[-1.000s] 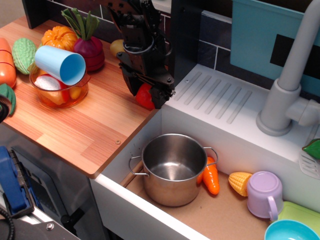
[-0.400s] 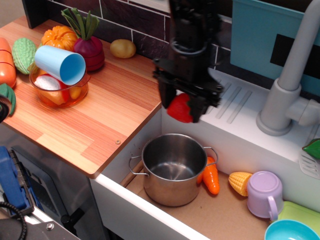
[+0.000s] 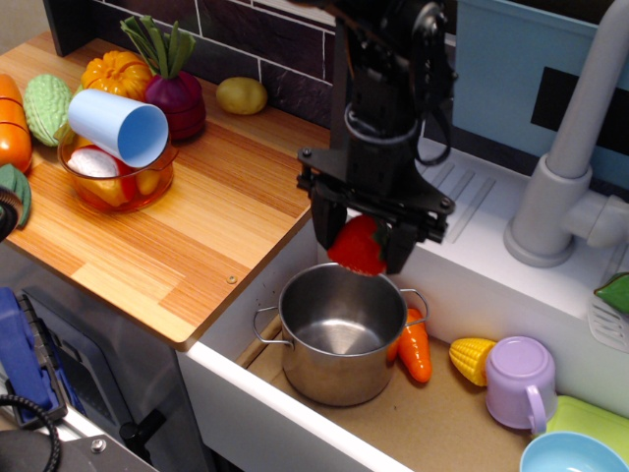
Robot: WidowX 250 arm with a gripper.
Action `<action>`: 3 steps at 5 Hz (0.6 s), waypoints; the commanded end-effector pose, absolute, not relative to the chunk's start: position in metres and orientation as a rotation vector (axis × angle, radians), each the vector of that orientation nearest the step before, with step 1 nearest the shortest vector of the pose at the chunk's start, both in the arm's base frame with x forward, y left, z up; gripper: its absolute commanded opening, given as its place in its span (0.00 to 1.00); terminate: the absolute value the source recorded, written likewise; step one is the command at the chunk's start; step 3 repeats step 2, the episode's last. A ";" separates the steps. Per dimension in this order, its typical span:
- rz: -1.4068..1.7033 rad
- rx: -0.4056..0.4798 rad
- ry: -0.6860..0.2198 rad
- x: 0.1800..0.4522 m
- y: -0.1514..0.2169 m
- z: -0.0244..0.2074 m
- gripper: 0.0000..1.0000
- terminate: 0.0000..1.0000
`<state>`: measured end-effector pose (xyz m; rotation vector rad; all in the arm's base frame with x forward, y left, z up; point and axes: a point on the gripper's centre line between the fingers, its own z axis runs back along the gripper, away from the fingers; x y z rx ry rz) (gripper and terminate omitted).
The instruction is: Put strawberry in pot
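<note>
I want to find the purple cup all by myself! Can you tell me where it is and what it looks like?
Look down into the white sink, the sunken part right of the wooden counter. Go past the shiny steel pot and the orange carrot to the yellow corn. The lilac mug stands just right of it, the only pale purple thing there, with a handle on its side.

wood counter point(image 3: 187, 236) | on it: bowl point(image 3: 116, 177), radish point(image 3: 175, 93), potato point(image 3: 242, 95), pumpkin point(image 3: 116, 74)
</note>
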<state>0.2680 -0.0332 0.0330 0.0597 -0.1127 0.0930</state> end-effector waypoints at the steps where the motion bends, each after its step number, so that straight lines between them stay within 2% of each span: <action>1: 0.086 0.055 -0.183 0.271 -0.034 0.045 1.00 0.00; 2: 0.086 0.055 -0.183 0.271 -0.034 0.045 1.00 1.00; 3: 0.086 0.055 -0.183 0.271 -0.034 0.045 1.00 1.00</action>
